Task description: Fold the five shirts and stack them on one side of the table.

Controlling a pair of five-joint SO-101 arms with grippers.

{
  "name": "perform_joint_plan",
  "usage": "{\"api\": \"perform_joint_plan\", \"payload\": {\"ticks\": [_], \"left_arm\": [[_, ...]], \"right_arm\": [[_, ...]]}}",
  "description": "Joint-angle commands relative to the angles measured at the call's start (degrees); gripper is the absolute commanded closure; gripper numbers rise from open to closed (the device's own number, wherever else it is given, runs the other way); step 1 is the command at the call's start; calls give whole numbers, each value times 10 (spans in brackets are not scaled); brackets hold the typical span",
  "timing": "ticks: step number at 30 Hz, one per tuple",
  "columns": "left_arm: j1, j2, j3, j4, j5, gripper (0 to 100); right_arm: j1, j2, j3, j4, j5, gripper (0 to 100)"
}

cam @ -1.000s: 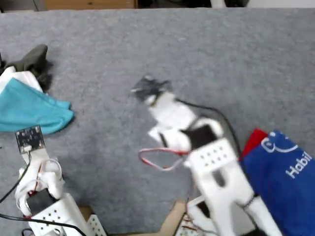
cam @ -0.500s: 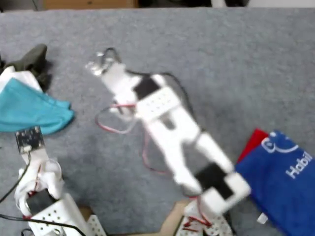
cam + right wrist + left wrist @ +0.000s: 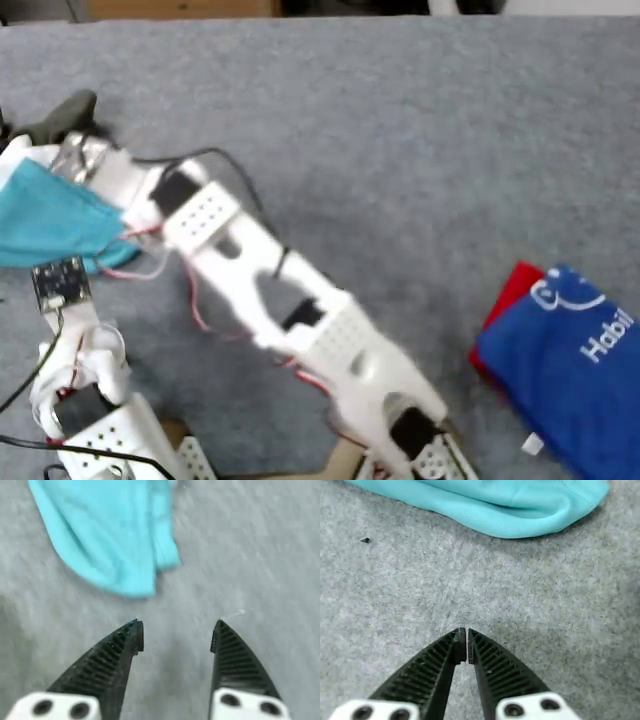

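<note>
Hovering just beside the crumpled turquoise cotton shirt, heaped at the left edge of the grey felt tabletop, partly over a white garment and near a dark olive wad of cloth. Spreading the right gripper wide and gripping nothing, both ribbed black fingers hanging above bare felt close to the shirt's folded hem, apart from it as far as the right wrist view is showing. Stretching the white right arm long and low in the high view, running diagonally from its base at the near edge up to the heap at far left. Pinching the left gripper closed on nothing, tips meeting above bare felt, with the turquoise shirt's rounded fold lying a little ahead. Sitting tucked at the near left corner, the left arm. Lying well apart at the right edge, a folded blue shirt with white print on top of a red shirt.
</note>
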Motion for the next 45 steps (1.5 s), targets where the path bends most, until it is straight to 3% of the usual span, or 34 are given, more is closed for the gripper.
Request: {"api": "perform_joint_plan", "payload": {"ticks": [1,8,14,19,22,34,45], "left_arm": [[-4,-3,7,2,-3,970],[-4,-3,7,2,-3,970],[-4,-3,7,2,-3,970],[-4,-3,7,2,-3,970],[-4,-3,7,2,-3,970],[-4,-3,7,2,-3,970],[-4,-3,7,2,-3,970]], "right_arm": [[-28,87,-152,6,-3,768],[-39,197,-313,49,-3,768],[-38,229,-320,45,-3,777],[-36,239,-326,40,-6,975],[-25,236,-328,35,-7,973],[37,136,-392,144,-7,994],[174,-40,-391,293,-4,994]]}}
